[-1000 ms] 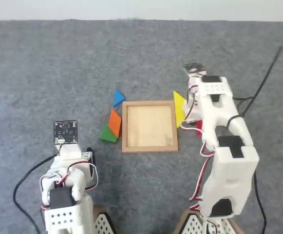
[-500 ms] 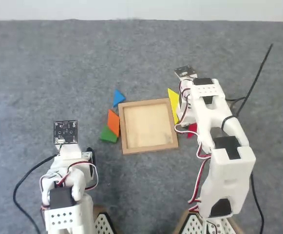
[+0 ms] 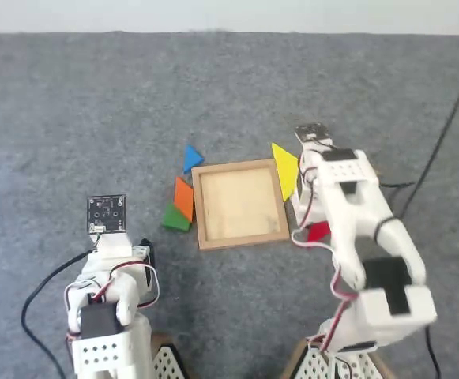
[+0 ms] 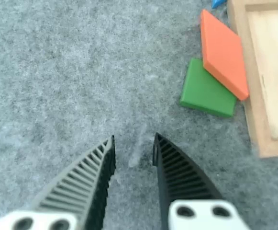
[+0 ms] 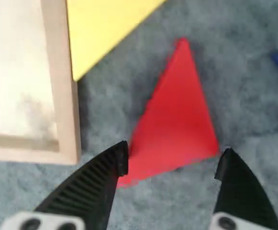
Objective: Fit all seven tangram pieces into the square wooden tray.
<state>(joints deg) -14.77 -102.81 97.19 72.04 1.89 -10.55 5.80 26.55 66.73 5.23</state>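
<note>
Right now the right tool (image 5: pixel 173 152) hangs low over the grey tabletop (image 3: pixel 95 103) with its fingers spread wide, one on each side of the red triangle (image 5: pixel 174 120), and it grips nothing. That triangle lies flat on the tabletop just beside a corner of the wooden tray (image 3: pixel 243 240). The yellow triangle (image 3: pixel 286 170) lies along the same side, its edge against the tray's rim. On the tray's other side the orange piece (image 3: pixel 185 197) overlaps the green piece (image 3: pixel 175 219), with a small blue triangle (image 3: pixel 191 158) near them. The left tool (image 4: pixel 134 139) sits back near its own base, short of those pieces, its fingers parted a little and holding nothing.
</note>
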